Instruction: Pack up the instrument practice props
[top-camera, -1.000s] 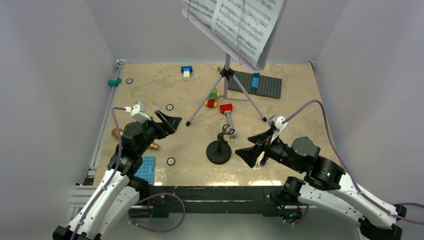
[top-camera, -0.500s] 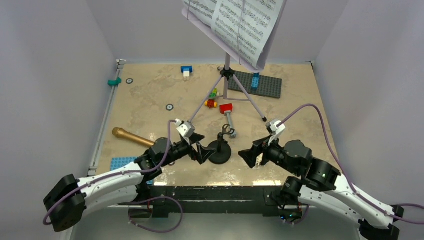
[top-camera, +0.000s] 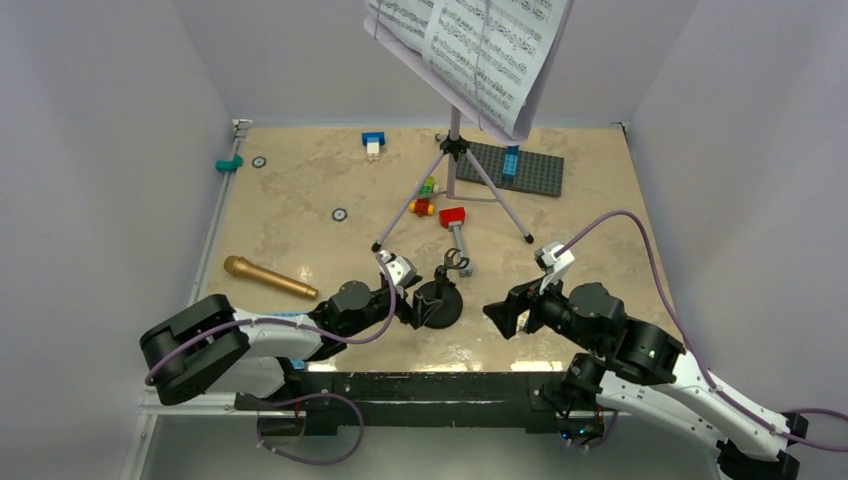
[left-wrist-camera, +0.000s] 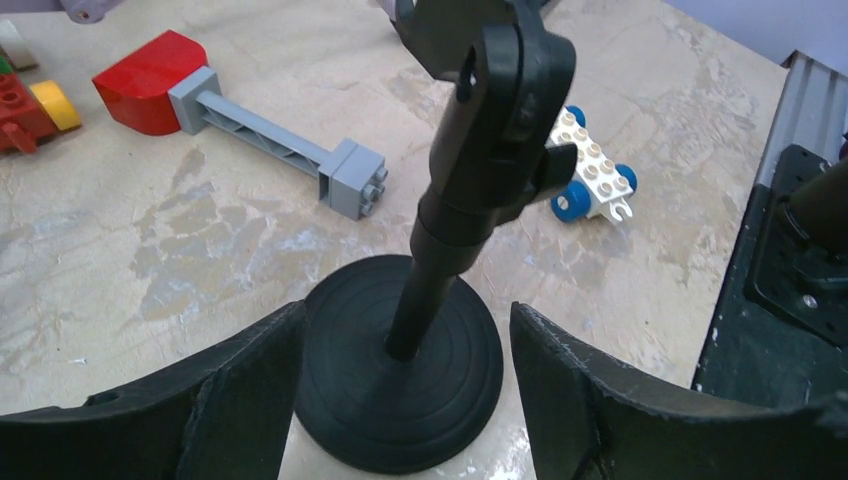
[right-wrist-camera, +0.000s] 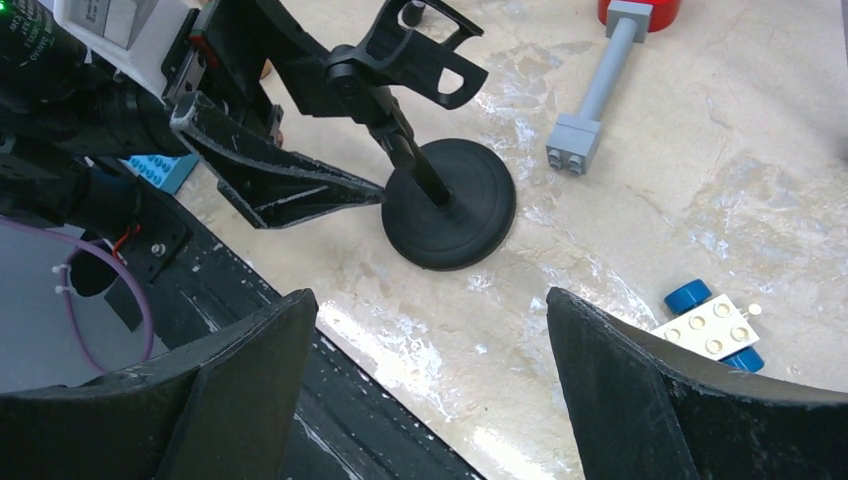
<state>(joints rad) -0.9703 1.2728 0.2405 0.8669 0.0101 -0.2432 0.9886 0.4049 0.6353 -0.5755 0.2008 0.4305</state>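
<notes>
Left hand (left-wrist-camera: 403, 312) spread wide, straddles the mic stand (left-wrist-camera: 445, 240) base; right hand (right-wrist-camera: 430, 297) likewise spread, nearby.

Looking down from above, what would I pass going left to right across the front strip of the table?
Gold microphone → black mic stand → right hand. The left hand overlaps the stand's base, so it is left out.

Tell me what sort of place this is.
Probably a robot test cell: plain walls box in a marbled tabletop, left arm and right arm are bolted at its edge, toy bricks lie scattered.
</notes>
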